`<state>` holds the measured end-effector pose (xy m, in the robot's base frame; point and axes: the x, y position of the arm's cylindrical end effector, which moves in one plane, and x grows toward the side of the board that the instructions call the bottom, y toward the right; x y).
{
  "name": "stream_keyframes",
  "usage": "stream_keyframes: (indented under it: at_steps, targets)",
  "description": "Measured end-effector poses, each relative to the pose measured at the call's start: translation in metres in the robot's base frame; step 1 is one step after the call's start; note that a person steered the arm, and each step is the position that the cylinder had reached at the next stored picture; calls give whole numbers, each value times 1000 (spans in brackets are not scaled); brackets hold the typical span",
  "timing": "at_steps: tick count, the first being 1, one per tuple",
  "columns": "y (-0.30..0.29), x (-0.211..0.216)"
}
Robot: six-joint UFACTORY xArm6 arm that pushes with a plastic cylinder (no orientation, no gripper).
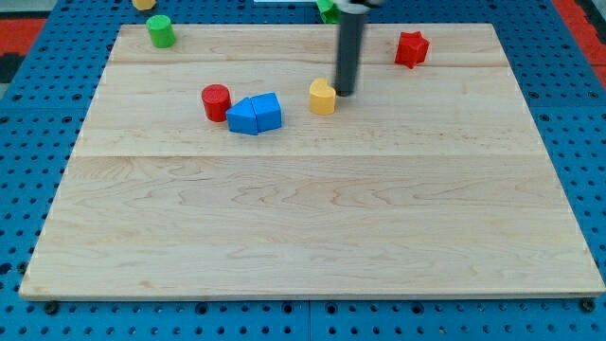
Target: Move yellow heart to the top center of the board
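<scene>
The yellow heart sits on the wooden board a little above its middle, near the view's top centre. My tip stands just to the right of the yellow heart, close to it or touching its right side. The dark rod rises from there to the view's top edge.
A red cylinder and two joined blue blocks lie left of the heart. A red star-like block is at the top right. A green cylinder is at the top left. A green block and a yellow block show at the top edge.
</scene>
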<state>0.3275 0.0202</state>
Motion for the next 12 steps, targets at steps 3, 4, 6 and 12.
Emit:
stream_keyframes:
  at_steps: [3, 4, 6, 12]
  targets:
    - [-62, 73]
    - [-53, 31]
    - [-30, 53]
    - [21, -10]
